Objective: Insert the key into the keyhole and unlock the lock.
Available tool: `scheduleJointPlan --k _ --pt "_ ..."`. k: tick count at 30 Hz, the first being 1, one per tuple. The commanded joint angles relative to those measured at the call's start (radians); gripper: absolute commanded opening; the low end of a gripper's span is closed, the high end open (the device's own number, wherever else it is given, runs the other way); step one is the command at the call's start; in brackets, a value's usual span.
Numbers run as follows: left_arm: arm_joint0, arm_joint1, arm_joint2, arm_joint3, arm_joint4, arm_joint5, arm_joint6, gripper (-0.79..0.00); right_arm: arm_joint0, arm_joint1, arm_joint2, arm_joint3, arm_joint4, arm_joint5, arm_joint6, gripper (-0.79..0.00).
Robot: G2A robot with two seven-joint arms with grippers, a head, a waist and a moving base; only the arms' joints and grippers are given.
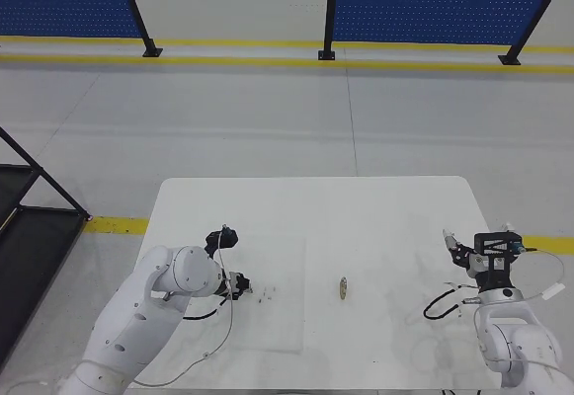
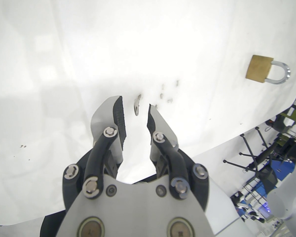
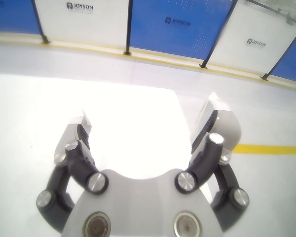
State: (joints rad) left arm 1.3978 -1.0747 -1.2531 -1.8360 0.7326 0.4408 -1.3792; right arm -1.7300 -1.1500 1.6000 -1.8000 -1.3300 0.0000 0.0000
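Observation:
A brass padlock (image 2: 259,69) with a silver shackle lies flat on the white table (image 2: 88,38); in the top view the padlock (image 1: 343,287) sits near the table's middle. A small silver key (image 2: 137,105) lies on the table between the fingertips of my left gripper (image 2: 135,103), which is open and close above the surface. The fingers stand either side of the key without touching it. In the top view the left gripper (image 1: 242,287) is well to the left of the padlock. My right gripper (image 3: 149,108) is open and holds nothing, over the table's right edge (image 1: 479,238).
Small dark specks (image 2: 169,92) mark the table just beyond the key. A black cable (image 1: 443,304) loops beside the right arm. A black rack (image 1: 10,247) stands on the floor left of the table. Blue and white barriers (image 3: 177,23) line the back.

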Motion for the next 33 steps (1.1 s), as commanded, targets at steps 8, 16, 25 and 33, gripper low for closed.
scheduleJointPlan --k 8,16,25,33 --pt "-0.015 0.002 0.017 0.017 -0.014 0.001 0.001 -0.616 0.0 0.0 0.0 0.0 0.0 0.0 0.0 0.0" --pt "-0.024 0.004 0.027 0.031 -0.021 0.003 0.003 -0.668 0.0 0.0 0.0 0.0 0.0 0.0 0.0 0.0" --pt "-0.032 0.008 0.033 0.041 -0.027 0.003 0.004 -0.785 0.0 0.0 0.0 0.0 0.0 0.0 0.0 0.0" --pt "-0.022 0.02 0.023 -0.024 0.05 -0.008 -0.007 -0.785 0.0 0.0 0.0 0.0 0.0 0.0 0.0 0.0"
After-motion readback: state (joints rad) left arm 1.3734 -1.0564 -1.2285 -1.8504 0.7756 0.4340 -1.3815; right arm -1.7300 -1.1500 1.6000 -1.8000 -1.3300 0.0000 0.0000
